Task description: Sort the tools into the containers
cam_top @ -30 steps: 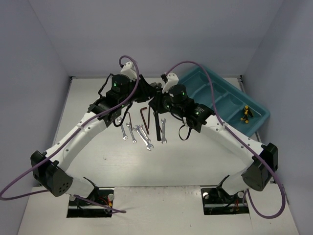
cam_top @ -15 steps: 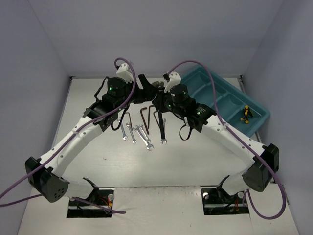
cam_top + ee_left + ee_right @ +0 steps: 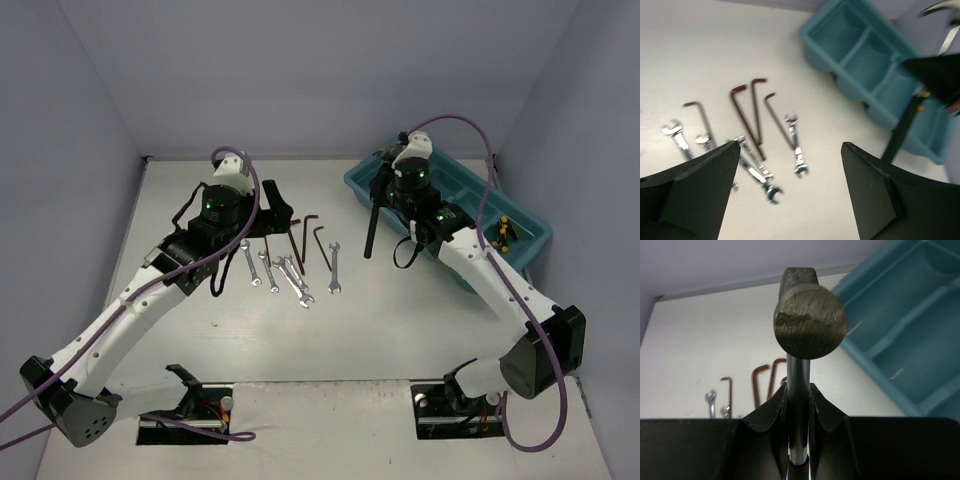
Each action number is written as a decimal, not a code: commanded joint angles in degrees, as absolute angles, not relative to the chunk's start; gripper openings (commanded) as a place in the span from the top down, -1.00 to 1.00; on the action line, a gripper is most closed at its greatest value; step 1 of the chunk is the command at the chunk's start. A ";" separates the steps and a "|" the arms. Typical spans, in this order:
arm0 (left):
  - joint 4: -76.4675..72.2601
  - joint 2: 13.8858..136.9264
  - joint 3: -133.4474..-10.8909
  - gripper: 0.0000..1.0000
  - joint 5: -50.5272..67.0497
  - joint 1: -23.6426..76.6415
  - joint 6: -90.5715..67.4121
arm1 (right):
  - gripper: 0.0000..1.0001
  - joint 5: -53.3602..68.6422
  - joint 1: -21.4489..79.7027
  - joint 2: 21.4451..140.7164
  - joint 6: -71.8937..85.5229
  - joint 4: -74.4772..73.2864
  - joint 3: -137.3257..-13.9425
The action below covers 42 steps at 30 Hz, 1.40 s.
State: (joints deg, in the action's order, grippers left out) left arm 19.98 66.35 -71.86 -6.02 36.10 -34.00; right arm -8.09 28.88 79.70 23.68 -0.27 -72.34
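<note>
Hammer (image 3: 810, 320) sits clamped in right hand (image 3: 799, 392), handle hidden in wrist view; left hand (image 3: 790, 150) spread apart.

I note wrenches (image 3: 285, 272), hex keys (image 3: 308, 235) flat left of teal tray (image 3: 462, 188); black-handled tool (image 3: 370, 228), possibly a hammer, hangs upright beside it.

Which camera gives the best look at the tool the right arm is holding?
The right wrist view: the tool fills it, round metal head close up, shaft clamped in the right gripper. The top view shows only its dark handle hanging down; the left wrist, a blurred dark bar.
</note>
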 commanded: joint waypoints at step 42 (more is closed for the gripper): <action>25.92 48.35 -47.20 -0.62 -29.01 35.68 -16.97 | -0.11 -4.66 -9.94 106.50 30.09 1.61 -78.37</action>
State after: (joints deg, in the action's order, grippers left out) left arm 28.86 48.60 -46.15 -28.38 35.99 -17.98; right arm -4.23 -10.09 110.45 30.42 -0.16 -74.12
